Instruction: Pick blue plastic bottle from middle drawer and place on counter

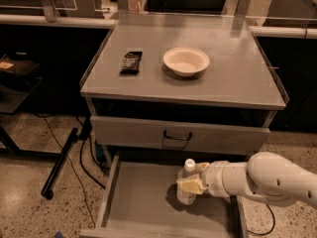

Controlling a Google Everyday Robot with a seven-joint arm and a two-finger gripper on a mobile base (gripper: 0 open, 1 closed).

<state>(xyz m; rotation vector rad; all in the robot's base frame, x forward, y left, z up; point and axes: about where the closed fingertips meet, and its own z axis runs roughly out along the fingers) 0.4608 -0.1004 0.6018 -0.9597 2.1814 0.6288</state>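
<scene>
Over the middle drawer point(141, 200), hand point(189, 185) grips blue plastic bottle point(188, 167).

white bowl point(186, 61) near dark snack packet point(131, 62), not touching

- counter point(237, 78): bowl point(185, 61) near the middle; dark packet point(131, 62) left of it, apart
- drawer point(138, 197), open: bottle point(188, 168) upright, right of middle
- gripper point(190, 185) inside the drawer, clasping the bottle
</scene>
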